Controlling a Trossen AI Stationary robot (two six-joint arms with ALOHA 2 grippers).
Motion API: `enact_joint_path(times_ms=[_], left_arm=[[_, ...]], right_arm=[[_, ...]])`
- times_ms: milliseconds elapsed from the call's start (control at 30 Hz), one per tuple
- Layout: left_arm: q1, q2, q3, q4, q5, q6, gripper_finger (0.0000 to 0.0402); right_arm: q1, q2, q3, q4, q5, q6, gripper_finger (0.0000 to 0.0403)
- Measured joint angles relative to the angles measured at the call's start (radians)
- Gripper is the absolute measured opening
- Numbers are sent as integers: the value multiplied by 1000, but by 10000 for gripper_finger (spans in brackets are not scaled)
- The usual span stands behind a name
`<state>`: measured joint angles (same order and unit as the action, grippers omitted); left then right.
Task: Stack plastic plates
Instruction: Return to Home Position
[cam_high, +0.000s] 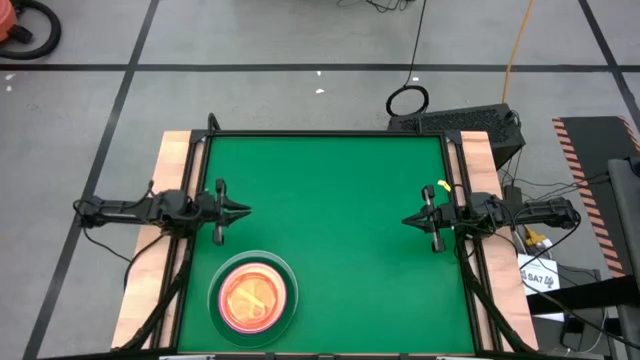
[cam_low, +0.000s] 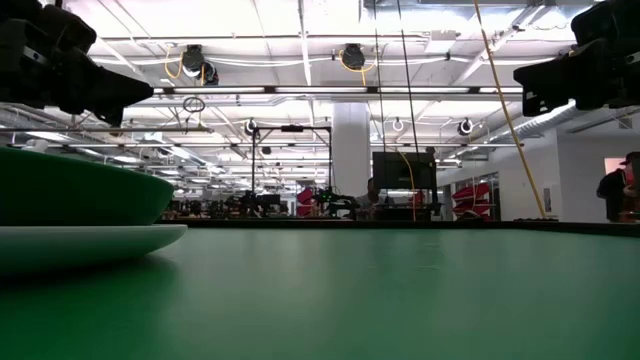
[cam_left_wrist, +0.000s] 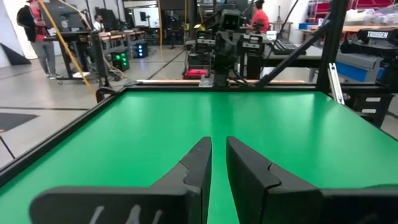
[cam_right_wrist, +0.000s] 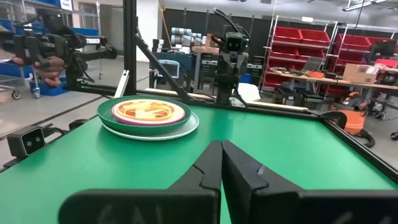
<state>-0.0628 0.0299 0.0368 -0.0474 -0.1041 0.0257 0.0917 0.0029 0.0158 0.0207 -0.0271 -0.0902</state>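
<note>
Bright, even indoor light throughout. In the low view, long white ceiling strip lights (cam_low: 300, 45) blaze overhead and turn the two dark robot arms (cam_low: 70, 65) into silhouettes. The flat green table surface (cam_high: 340, 230) carries a soft sheen and few shadows. The translucent orange top plate (cam_high: 254, 293) glows. A soft shadow lies under the large pale mint bottom plate (cam_low: 80, 245).

From my station I saw the green table (cam_high: 330, 220) flanked by pale wooden boards (cam_high: 172, 165) on a grey floor crossed with black tape lines (cam_high: 250, 68). A yellow cable (cam_high: 515, 45) trailed over that floor near a coiled black loop (cam_high: 408, 100). Red storage bins (cam_right_wrist: 298, 40) filled shelves beyond the table, and a person in a red top (cam_left_wrist: 258, 15) was visible past its far edge.
</note>
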Motion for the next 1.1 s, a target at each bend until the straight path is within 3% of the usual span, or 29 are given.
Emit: enact_joint_path(times_ms=[500, 1100], left_arm=[[133, 0, -1, -10, 149, 18, 55], [133, 2, -28, 60, 136, 9, 24]], right_arm=[[0, 0, 0, 4, 0, 0, 8], [0, 0, 0, 5, 0, 0, 9]])
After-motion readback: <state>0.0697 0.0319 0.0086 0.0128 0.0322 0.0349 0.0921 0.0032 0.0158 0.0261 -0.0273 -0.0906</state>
